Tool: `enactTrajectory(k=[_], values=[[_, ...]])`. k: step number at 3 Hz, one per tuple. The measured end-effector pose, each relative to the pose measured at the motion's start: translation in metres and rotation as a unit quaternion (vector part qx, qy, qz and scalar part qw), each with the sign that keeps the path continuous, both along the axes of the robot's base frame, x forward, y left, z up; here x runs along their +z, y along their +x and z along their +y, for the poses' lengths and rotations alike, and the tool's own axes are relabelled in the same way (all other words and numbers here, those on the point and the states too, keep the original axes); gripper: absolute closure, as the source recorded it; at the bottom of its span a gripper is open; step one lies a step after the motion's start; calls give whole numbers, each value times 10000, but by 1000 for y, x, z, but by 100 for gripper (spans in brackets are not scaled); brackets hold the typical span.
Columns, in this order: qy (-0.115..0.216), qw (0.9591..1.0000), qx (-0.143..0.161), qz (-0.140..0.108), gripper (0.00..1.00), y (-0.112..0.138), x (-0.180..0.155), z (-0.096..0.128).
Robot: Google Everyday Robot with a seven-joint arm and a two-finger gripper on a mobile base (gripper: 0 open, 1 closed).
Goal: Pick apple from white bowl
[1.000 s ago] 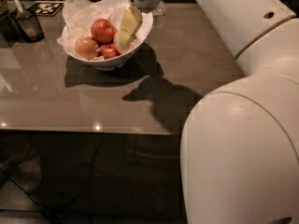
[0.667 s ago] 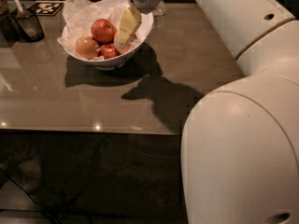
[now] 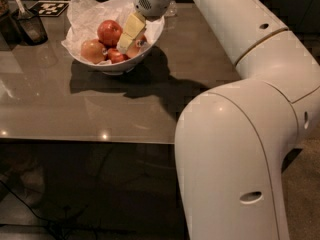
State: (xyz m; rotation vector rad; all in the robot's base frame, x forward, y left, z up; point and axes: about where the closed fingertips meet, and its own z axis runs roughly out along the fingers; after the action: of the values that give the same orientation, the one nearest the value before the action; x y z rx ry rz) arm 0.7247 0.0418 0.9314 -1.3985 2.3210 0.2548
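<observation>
The white bowl, lined with crumpled white paper, stands at the back of the grey table, left of centre. Several apples lie in it. The large red-orange apple with a paler blush is at the bowl's front left. A deeper red apple is behind it and a small dark red apple beside it. My gripper, pale yellow, reaches down into the bowl from the right, over the small apples and just right of the red-orange apple. It holds nothing that I can see.
A dark container with a utensil in it stands at the far left, with a black-and-white marker tag behind it. A glass is behind the bowl. The table's front edge runs across. My white arm fills the right side.
My gripper has shifted slightly left and down inside the bowl. The bowl and apples have not moved.
</observation>
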Motion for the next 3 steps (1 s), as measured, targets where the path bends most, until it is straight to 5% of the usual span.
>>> enactTrajectory(k=[3], values=[[-126,9998,-162,11,0,-2,-12,5]])
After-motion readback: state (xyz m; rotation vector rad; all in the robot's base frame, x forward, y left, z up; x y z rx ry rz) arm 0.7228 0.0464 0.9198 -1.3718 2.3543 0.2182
